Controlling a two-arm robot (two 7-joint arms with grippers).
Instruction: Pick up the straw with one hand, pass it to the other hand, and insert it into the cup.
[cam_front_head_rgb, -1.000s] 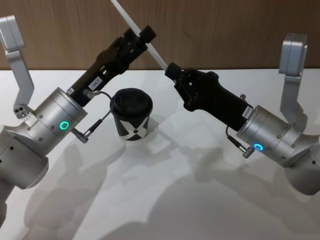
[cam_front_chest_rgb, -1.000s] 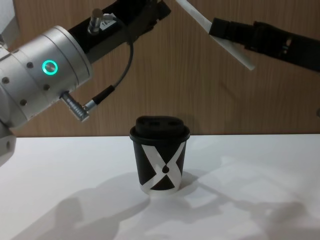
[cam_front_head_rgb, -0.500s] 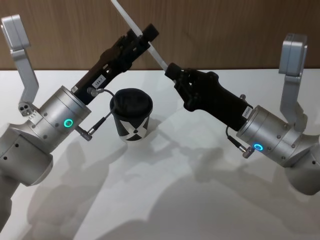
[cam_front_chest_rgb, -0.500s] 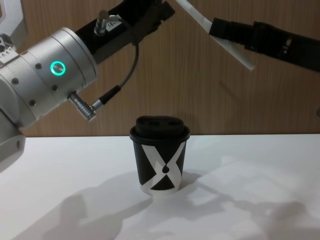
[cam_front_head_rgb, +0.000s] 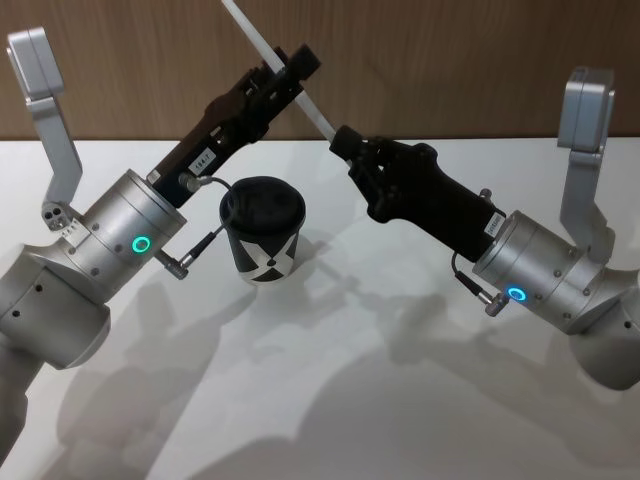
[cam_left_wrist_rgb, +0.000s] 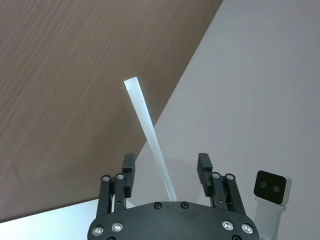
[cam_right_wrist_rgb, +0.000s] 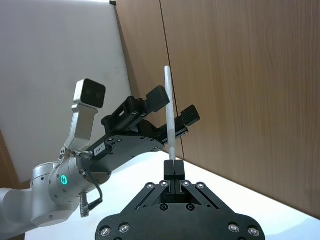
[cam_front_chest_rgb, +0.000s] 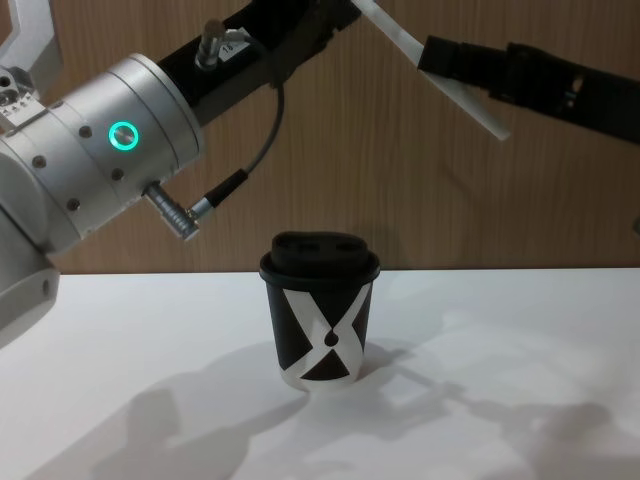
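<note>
The white straw (cam_front_head_rgb: 255, 38) slants up in the air above and behind the cup, its lower end pinched in my right gripper (cam_front_head_rgb: 342, 140), which is shut on it. My left gripper (cam_front_head_rgb: 287, 68) is open, one finger on each side of the straw's middle; in the left wrist view the straw (cam_left_wrist_rgb: 147, 135) runs between the spread fingers (cam_left_wrist_rgb: 128, 169) without touching them. The right wrist view shows the straw (cam_right_wrist_rgb: 169, 110) rising from my right gripper (cam_right_wrist_rgb: 173, 167) and passing between the left gripper (cam_right_wrist_rgb: 174, 106) fingers. The black cup (cam_front_head_rgb: 262, 235) with its white X and lid stands upright on the table below the left arm.
The white table (cam_front_head_rgb: 330, 400) holds the cup (cam_front_chest_rgb: 320, 320) and the arms' shadows. A brown wooden wall (cam_front_chest_rgb: 400, 180) rises just behind the table's far edge. Both silver wrists hang over the table to either side of the cup.
My left arm has barely moved, and its open fingers, already around the straw, have begun to close. The right gripper, straw and cup have stayed put.
</note>
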